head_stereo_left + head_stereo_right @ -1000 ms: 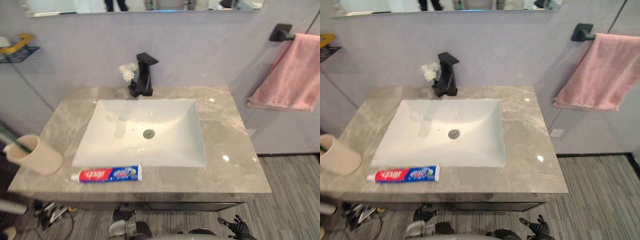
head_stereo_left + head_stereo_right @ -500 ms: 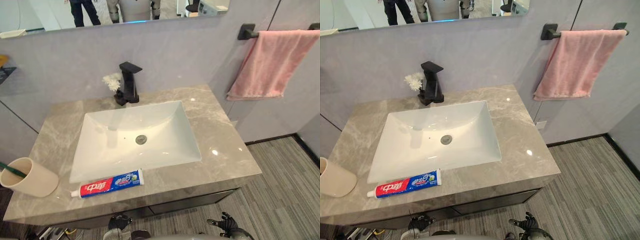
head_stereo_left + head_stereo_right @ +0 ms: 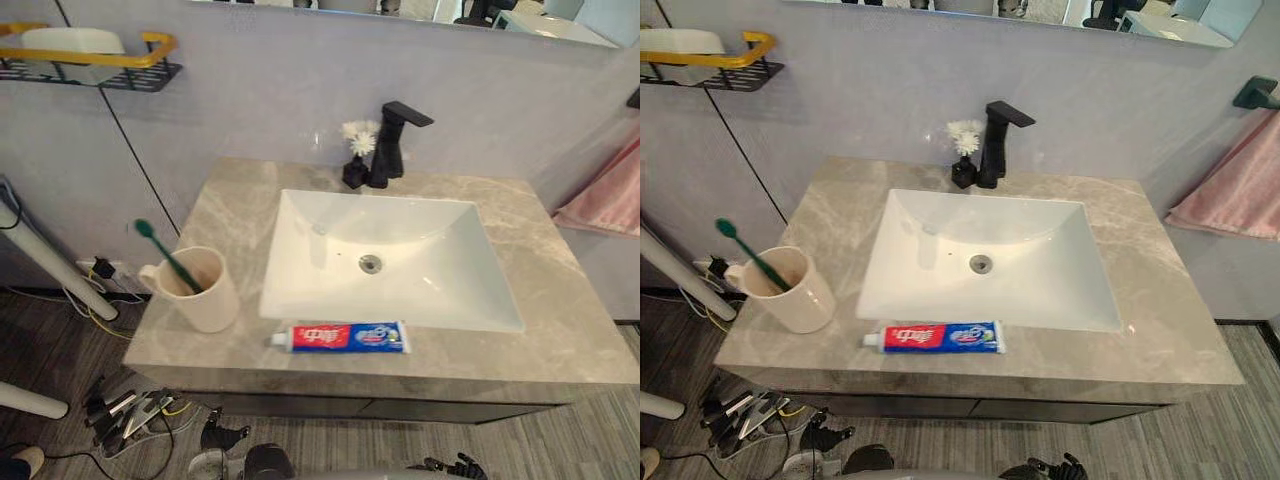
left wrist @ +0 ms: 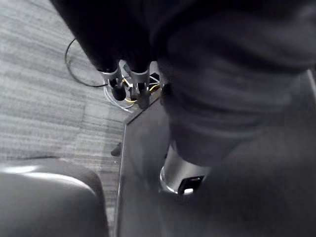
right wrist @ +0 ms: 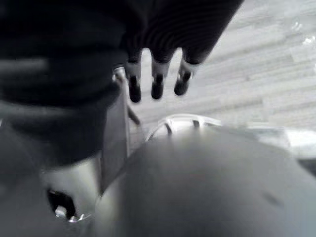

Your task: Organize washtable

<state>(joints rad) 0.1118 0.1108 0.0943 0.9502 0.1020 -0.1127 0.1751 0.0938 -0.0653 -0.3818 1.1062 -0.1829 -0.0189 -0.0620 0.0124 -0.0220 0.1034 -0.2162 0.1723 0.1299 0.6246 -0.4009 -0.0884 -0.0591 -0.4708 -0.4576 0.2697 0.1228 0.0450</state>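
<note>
**Q:** Where's the toothpaste?
**A:** I see the toothpaste tube (image 3: 345, 337) lying flat on the table (image 3: 545, 290), along the front edge just in front of the sink (image 3: 300, 260). Its cap end points toward the cup (image 3: 205, 295).
**Q:** And the cup?
**A:** Front left corner, upright, with a green toothbrush (image 3: 160, 245) leaning in it.
**Q:** Back edge?
**A:** Black tap (image 3: 392, 140), flower vase (image 3: 354, 165) just beside it. Pink towel (image 3: 605, 195) to the right, wall shelf (image 3: 90, 62) upper left.
**Q:** Hands?
**A:** Left hand (image 4: 139, 81) hangs over the floor (image 4: 39, 74), fingers straight, empty. Right hand (image 5: 157, 79) likewise relaxed and empty
</note>
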